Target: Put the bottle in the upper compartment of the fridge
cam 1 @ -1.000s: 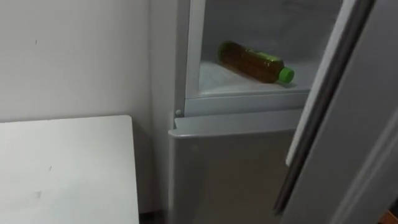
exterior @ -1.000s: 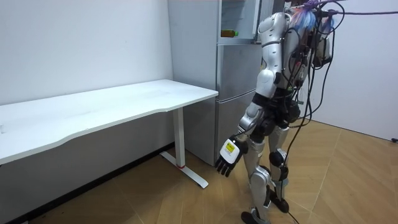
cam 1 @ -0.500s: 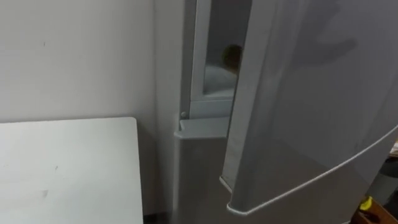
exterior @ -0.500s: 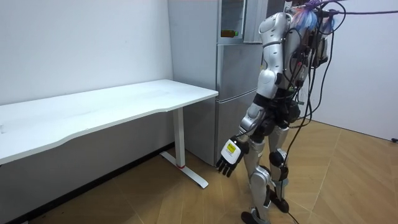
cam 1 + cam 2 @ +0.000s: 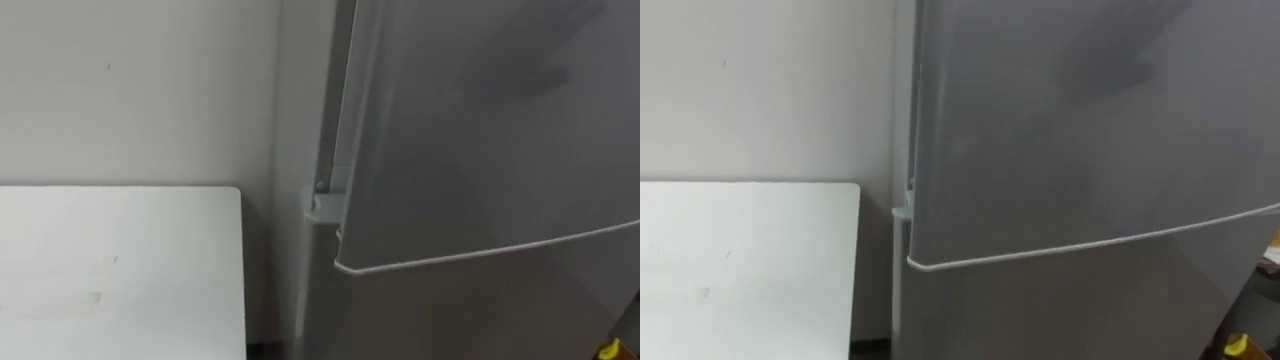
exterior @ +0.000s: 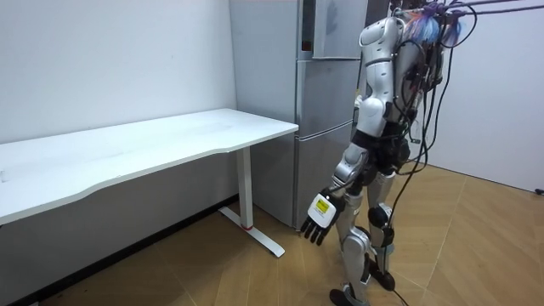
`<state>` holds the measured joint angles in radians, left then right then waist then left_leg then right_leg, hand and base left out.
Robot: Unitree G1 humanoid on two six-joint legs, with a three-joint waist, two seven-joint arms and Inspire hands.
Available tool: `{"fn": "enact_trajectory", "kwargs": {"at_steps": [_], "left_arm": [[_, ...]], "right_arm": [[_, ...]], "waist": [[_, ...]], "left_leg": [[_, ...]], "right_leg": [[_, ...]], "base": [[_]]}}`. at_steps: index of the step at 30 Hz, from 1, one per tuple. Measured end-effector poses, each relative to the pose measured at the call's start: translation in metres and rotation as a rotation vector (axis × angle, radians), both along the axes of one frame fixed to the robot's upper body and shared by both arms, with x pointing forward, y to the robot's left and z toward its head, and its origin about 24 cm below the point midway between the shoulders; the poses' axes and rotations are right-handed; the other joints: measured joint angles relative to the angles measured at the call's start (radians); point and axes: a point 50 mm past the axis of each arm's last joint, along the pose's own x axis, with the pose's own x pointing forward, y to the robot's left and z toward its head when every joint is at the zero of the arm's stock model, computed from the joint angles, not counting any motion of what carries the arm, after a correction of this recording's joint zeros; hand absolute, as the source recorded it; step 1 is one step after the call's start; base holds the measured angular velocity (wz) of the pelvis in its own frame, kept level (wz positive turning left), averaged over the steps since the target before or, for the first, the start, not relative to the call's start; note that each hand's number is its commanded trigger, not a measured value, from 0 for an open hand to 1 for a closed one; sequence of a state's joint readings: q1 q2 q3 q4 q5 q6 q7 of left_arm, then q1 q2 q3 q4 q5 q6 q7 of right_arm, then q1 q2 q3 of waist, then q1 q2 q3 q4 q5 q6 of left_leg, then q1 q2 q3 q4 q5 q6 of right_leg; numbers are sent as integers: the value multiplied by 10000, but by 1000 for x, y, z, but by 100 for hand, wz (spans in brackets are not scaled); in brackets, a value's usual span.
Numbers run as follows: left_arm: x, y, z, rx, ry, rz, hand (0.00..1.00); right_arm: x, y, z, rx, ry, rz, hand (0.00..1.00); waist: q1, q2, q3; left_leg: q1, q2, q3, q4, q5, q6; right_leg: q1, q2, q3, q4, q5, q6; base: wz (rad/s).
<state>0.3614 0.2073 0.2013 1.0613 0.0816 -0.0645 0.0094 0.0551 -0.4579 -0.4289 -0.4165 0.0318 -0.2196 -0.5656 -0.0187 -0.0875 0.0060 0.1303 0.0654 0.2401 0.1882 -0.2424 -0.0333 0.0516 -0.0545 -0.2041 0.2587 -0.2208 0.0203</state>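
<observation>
A white wall point(image 6: 110, 59) and a wood-patterned floor point(image 6: 476, 246) frame a plain room. A long white table point(image 6: 153, 144) runs from nine o'clock in the room view toward a tall grey fridge point(image 6: 323, 127) at about one o'clock. The humanoid stands upright on both feet close in front of the fridge, at the table's three o'clock end, with its body turned toward the appliance.

Seen from the robot's head, the fridge's upper door point(image 5: 480, 130) spans the scene from twelve to three o'clock. Its pale lower edge slants above the lower door point(image 5: 450, 310) at five o'clock. A narrow strip of the cabinet shows beside the door's free edge, as the door is still ajar. The table's corner lies at eight o'clock, just beside the fridge's side.

The left hand point(image 6: 321, 223) hangs at the robot's side near knee height, fingers relaxed and spread, holding nothing. The bottle's place cannot be told, as the upper door covers the compartment.
</observation>
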Motion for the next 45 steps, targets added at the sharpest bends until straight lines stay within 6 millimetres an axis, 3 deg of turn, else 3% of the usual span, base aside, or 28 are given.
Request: {"fn": "enact_trajectory", "kwargs": {"at_steps": [5, 9, 16, 19, 31, 41, 45], "left_arm": [[-1, 0, 0, 24, 40, -38, 0], [1, 0, 0, 70, 102, -328, 0], [6, -1, -1, -21, 210, -348, 0], [5, -1, -2, -50, 298, -337, 0], [9, -3, -2, -65, 383, -779, 0], [14, -3, -2, 70, 564, -1124, 0], [18, -4, -3, 18, 592, -1260, 0]], "right_arm": [[2, 3, -1, -54, 148, 219, 0], [3, 3, -2, -26, 188, 299, 0], [14, 18, -10, -192, 905, 1304, 0], [19, 23, -11, -243, 1122, 1576, 0], [40, 40, -25, -343, 2214, 2767, 0], [54, 35, -40, -424, 2968, 2370, 0], [58, 34, -43, -405, 3032, 2413, 0]], "waist": [[67, 118, -51], [214, 108, -45], [503, 10, 66], [547, -33, 68], [588, 37, 30], [840, 50, 39], [864, 81, 5]], "left_leg": [[4, -5, -1, -12, 3, 0], [23, -6, -1, 5, 7, 0], [-15, -6, -33, 84, 6, 0], [-62, -18, -130, 96, 6, 1], [-91, 6, -250, 102, 10, -2], [-12, 58, -267, 117, 6, -4], [-51, 99, -280, 166, 6, -7]], "right_leg": [[22, 2, -4, 4, 0, 0], [3, -2, -4, 10, 0, 0], [0, -17, -35, -14, 2, -4], [9, -34, -124, -38, 1, -2], [227, -8, -271, -173, 51, -21], [343, 38, -296, -226, 167, -60], [340, 88, -291, -391, 241, -85]], "base": [[0], [0], [2], [9], [3], [0], [0]]}}
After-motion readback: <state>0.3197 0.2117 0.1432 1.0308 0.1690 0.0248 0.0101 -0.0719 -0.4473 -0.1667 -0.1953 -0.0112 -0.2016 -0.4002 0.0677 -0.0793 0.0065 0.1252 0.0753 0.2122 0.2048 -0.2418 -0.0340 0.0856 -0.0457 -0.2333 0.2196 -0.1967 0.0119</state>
